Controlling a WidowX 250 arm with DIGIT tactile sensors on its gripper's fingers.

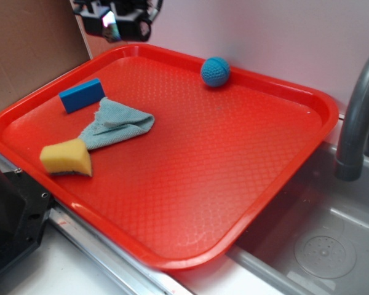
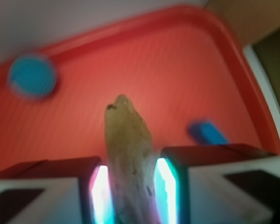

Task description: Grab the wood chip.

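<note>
In the wrist view the wood chip (image 2: 129, 154), a pale brown rough piece with a darker tip, stands between the two glowing pads (image 2: 101, 196). My gripper (image 2: 130, 193) is shut on it, and the chip pokes out past the fingertips above the red tray (image 2: 191, 65). The exterior view shows my gripper (image 1: 114, 18) high over the tray's far left corner, partly cut off by the top edge. The chip's tip shows there between the fingers.
On the red tray (image 1: 234, 184) lie a blue block (image 1: 82, 95), a blue-grey cloth (image 1: 118, 125), a yellow sponge wedge (image 1: 66, 158) and a blue ball (image 1: 215, 71). A grey faucet (image 1: 357, 117) and sink (image 1: 320, 246) are at the right. Cardboard (image 1: 24, 49) stands at the left.
</note>
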